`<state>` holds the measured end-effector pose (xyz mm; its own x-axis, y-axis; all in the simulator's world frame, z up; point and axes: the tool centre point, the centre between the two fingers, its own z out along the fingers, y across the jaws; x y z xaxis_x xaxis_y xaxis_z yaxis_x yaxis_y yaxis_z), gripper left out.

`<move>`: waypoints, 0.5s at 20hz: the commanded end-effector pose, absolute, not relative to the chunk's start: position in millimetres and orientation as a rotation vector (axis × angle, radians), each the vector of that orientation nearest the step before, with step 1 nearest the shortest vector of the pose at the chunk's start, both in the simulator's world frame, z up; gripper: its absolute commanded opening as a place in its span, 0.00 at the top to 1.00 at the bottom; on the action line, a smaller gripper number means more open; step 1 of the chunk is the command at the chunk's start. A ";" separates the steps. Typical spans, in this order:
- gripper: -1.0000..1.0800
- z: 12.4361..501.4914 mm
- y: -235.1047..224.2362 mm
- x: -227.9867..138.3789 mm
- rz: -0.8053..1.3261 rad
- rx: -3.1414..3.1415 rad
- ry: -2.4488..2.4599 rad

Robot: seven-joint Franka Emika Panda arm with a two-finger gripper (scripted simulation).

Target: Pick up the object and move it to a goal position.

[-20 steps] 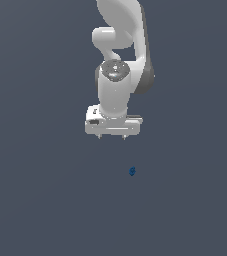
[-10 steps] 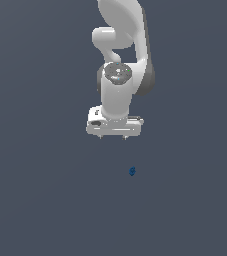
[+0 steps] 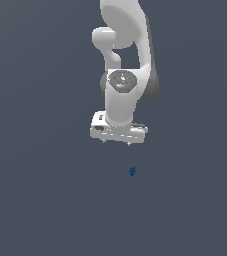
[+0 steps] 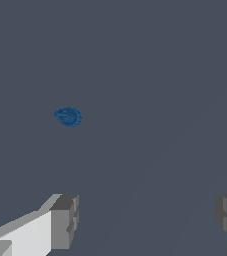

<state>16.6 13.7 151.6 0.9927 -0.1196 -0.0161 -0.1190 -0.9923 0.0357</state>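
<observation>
The object is a tiny dark blue roundish blob (image 3: pixel 132 171) lying on the flat dark grey floor. It also shows in the wrist view (image 4: pixel 68 117). My white gripper (image 3: pixel 117 142) hangs over the floor, apart from the blob, which lies a little beyond it toward the exterior view's right and lower in that picture. The jaws are wide apart and empty. In the wrist view the two grey fingertips (image 4: pixel 65 221) stand far apart, and the blob lies ahead of them, nearer the one fingertip, not between them.
The white arm (image 3: pixel 127 60) rises above the gripper to the top of the exterior view. The dark grey floor (image 3: pixel 45 200) fills the rest of both views.
The gripper has moved slightly toward the exterior view's right and a touch lower, nearer the blob. The blob has not moved.
</observation>
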 end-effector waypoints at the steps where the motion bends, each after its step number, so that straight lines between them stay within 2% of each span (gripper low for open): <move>1: 0.04 147.0 19.7 23.9 -0.025 3.099 -0.255; 10: 0.04 123.9 49.2 56.0 -0.011 3.070 -0.581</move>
